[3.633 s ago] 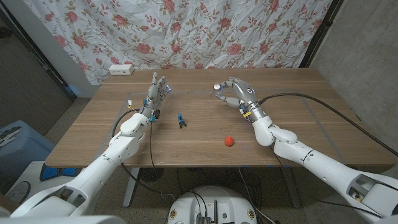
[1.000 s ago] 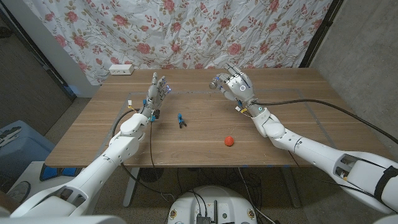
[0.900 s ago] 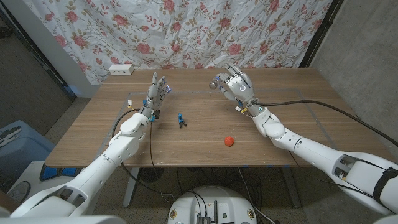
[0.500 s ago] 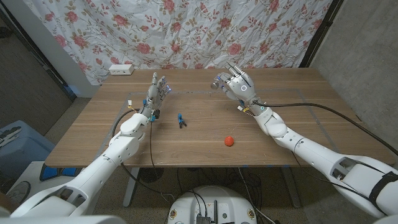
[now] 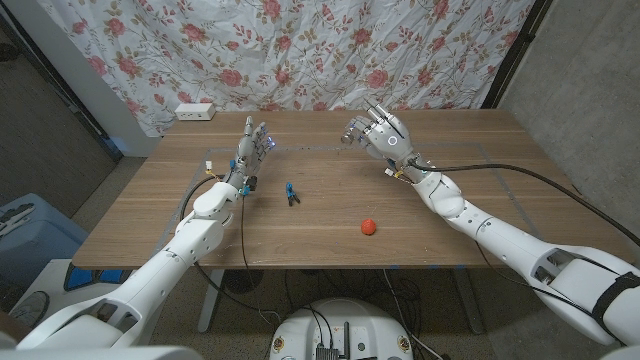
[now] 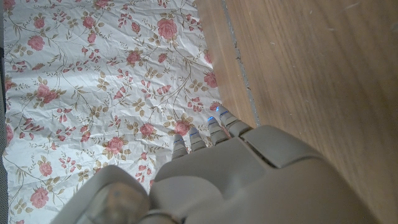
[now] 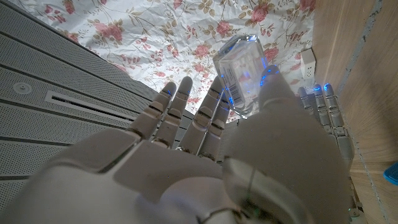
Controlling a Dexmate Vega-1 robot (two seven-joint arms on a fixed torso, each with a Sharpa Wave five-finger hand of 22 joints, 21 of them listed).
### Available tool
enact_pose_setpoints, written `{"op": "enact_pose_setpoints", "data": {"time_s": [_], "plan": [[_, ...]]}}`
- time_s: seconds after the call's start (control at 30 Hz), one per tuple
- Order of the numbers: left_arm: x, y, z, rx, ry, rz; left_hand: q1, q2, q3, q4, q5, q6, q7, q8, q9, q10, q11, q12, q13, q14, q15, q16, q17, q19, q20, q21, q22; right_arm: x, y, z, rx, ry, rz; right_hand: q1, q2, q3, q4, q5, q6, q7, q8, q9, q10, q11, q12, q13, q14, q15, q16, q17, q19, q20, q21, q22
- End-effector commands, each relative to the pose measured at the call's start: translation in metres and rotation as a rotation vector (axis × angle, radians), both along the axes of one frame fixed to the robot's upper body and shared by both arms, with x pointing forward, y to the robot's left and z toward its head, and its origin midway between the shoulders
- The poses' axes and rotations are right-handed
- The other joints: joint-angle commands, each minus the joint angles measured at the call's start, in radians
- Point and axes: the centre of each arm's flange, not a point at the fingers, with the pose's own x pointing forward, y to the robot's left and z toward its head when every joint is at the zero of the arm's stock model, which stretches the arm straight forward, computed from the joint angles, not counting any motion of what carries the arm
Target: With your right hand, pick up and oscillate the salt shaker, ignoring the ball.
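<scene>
The salt shaker [image 5: 352,131], clear glass with a metal cap, is held above the far middle of the table by my right hand [image 5: 384,136]. The right wrist view has the shaker [image 7: 241,76] pinched between the thumb and the fingers [image 7: 186,118] of that hand [image 7: 186,174]. A small red ball [image 5: 369,226] lies on the wood nearer the front edge, well apart from the right hand. My left hand [image 5: 252,148] stands upright at the table's left, fingers apart and holding nothing. In the left wrist view the left hand [image 6: 242,180] is seen from behind.
A small blue tool [image 5: 291,193] lies between the hands. A white power strip [image 5: 195,111] sits at the far left corner of the wooden table [image 5: 300,250]. A floral curtain [image 5: 300,50] hangs behind. Cables trail from both arms.
Since the earliest frame my right hand has turned and lifted the shaker. Over the last second it has drifted slightly right with it. Left hand, ball and blue tool have not moved.
</scene>
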Motion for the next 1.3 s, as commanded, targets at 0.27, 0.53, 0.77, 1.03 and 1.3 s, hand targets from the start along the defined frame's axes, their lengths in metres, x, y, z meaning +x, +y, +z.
{"op": "enact_pose_setpoints", "data": {"time_s": [0.27, 0.53, 0.77, 1.03, 1.3], "plan": [[0.0, 0.0, 0.0, 0.0, 0.0, 0.0, 0.0, 0.101, -0.002, 0.006, 0.008, 0.001, -0.01, 0.004, 0.006, 0.0, -0.009, 0.008, 0.004, 0.0, -0.107, 0.005, 0.006, 0.004, -0.024, 0.004, 0.005, 0.011, -0.012, 0.019, -0.027, -0.052, -0.079, 0.04, 0.04, -0.006, 0.0, -0.001, 0.01, -0.016, 0.008, 0.003, -0.003, 0.002, 0.005, 0.002, -0.001, -0.149, 0.004, 0.003, -0.003, -0.006, -0.005, 0.003], [0.0, 0.0, 0.0, 0.0, 0.0, 0.0, 0.0, 0.101, -0.002, 0.006, 0.008, 0.001, -0.01, 0.004, 0.006, 0.0, -0.008, 0.008, 0.004, 0.001, -0.106, 0.005, 0.006, 0.005, -0.024, 0.005, 0.005, 0.012, -0.016, 0.029, -0.006, -0.074, -0.097, 0.044, 0.044, -0.008, 0.0, -0.002, 0.014, -0.016, 0.011, 0.005, -0.006, 0.002, 0.006, 0.005, -0.003, -0.149, 0.006, 0.006, -0.004, -0.006, -0.004, 0.003], [0.0, 0.0, 0.0, 0.0, 0.0, 0.0, 0.0, 0.101, -0.002, 0.006, 0.008, 0.001, -0.01, 0.004, 0.006, 0.0, -0.008, 0.008, 0.004, 0.001, -0.107, 0.005, 0.006, 0.004, -0.024, 0.005, 0.005, 0.009, -0.017, 0.033, 0.002, -0.09, -0.099, 0.057, 0.046, -0.007, -0.005, -0.002, 0.023, -0.017, 0.017, 0.007, -0.007, 0.002, 0.007, 0.008, -0.005, -0.153, 0.008, 0.009, -0.002, -0.005, -0.003, 0.003], [0.0, 0.0, 0.0, 0.0, 0.0, 0.0, 0.0, 0.101, -0.002, 0.006, 0.008, 0.001, -0.01, 0.004, 0.006, 0.0, -0.008, 0.007, 0.004, 0.001, -0.106, 0.005, 0.006, 0.004, -0.024, 0.005, 0.005, 0.002, -0.018, 0.04, 0.006, -0.12, -0.099, 0.071, 0.048, -0.006, -0.009, 0.0, 0.027, -0.017, 0.021, 0.009, -0.006, 0.001, 0.009, 0.01, -0.004, -0.156, 0.011, 0.011, -0.001, -0.007, -0.002, 0.003], [0.0, 0.0, 0.0, 0.0, 0.0, 0.0, 0.0, 0.101, -0.002, 0.006, 0.008, 0.0, -0.01, 0.004, 0.006, 0.0, -0.008, 0.008, 0.004, 0.0, -0.105, 0.005, 0.006, 0.005, -0.023, 0.005, 0.005, 0.002, -0.014, 0.042, 0.02, -0.12, -0.088, 0.088, 0.053, -0.005, -0.012, -0.001, 0.033, -0.017, 0.027, 0.011, -0.001, 0.001, 0.013, 0.015, -0.003, -0.157, 0.015, 0.015, -0.002, -0.01, -0.002, 0.003]]}}
